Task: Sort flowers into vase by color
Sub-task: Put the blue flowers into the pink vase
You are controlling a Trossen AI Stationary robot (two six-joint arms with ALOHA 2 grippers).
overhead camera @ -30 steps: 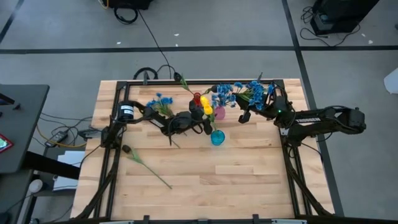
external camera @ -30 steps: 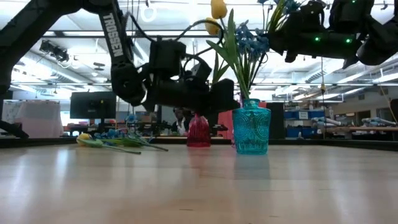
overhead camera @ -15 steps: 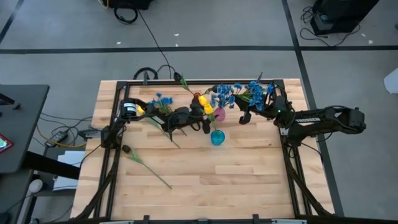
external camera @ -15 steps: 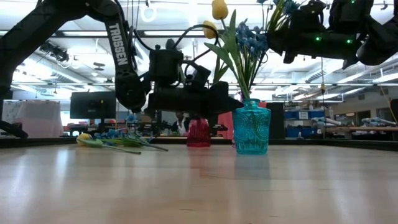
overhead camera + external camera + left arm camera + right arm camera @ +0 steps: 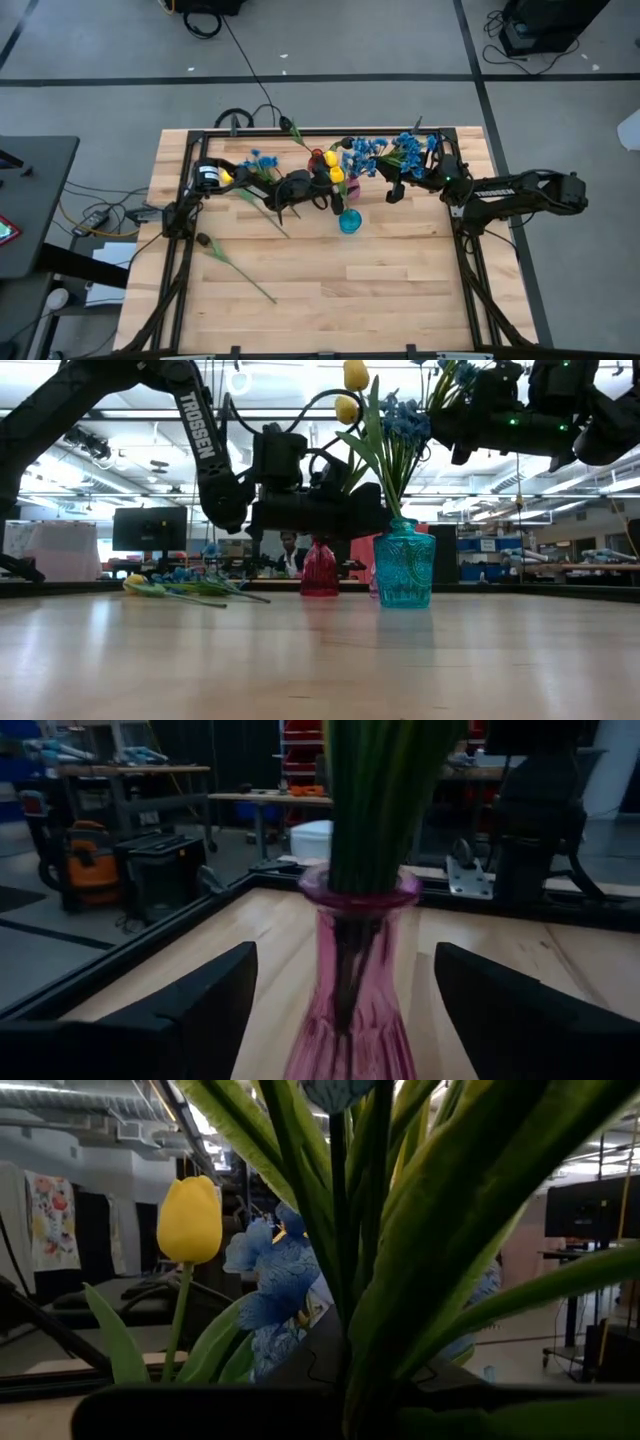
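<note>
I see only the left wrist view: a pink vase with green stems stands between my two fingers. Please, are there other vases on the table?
Observer: Yes, two. A teal vase stands close to the pink vase on the near side, and a red vase on the far side.
Operator: Where is the right arm?
Observer: The right tool hangs beside the pink vase, shut on a blue spray.
Operator: Do any flowers lie on the table?
Observer: Yes. A dark-bloomed stem lies alone on the left half, and blue blossoms lie near the far edge.
</note>
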